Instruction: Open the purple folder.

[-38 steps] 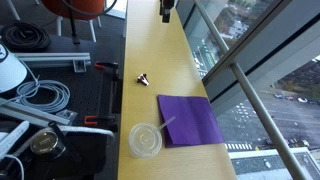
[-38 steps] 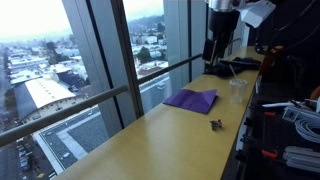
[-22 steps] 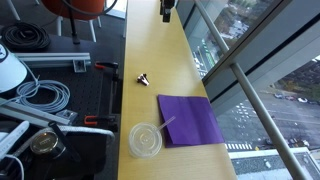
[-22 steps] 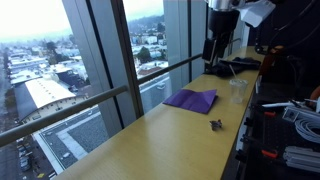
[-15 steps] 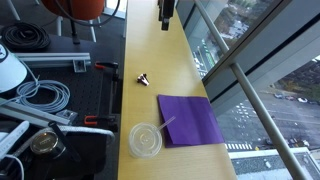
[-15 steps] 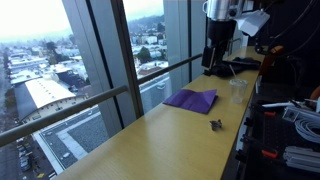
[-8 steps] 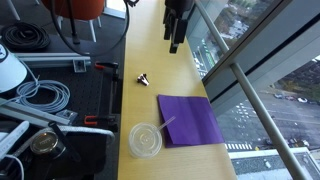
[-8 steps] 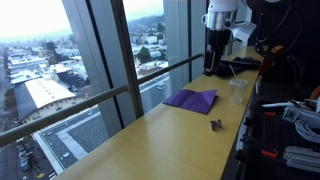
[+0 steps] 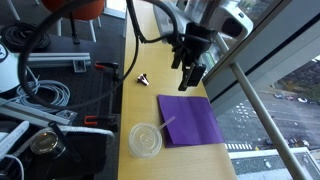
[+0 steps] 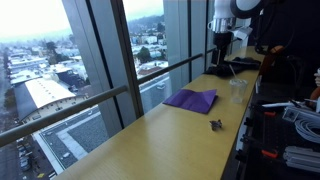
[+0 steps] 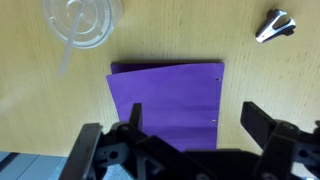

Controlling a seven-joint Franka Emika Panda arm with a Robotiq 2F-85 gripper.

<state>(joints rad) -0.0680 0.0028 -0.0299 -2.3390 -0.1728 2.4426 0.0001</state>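
The purple folder (image 9: 188, 120) lies flat and closed on the wooden table, near the window-side edge. It also shows in the other exterior view (image 10: 192, 99) and in the wrist view (image 11: 168, 98). My gripper (image 9: 193, 72) hangs above the table just beyond the folder's far edge, pointing down. It also shows in an exterior view (image 10: 219, 66). In the wrist view the gripper (image 11: 198, 125) is open and empty, with its two fingers astride one edge of the folder.
A clear round plastic cup with a straw (image 9: 145, 140) stands next to the folder, also in the wrist view (image 11: 82, 20). A small staple remover (image 9: 141, 78) lies further along the table (image 9: 150, 50). Window railing runs along one table edge; cables and gear along the other.
The arm has come from the far end of the table toward the folder and lowered. The folder, cup and staple remover have not moved.
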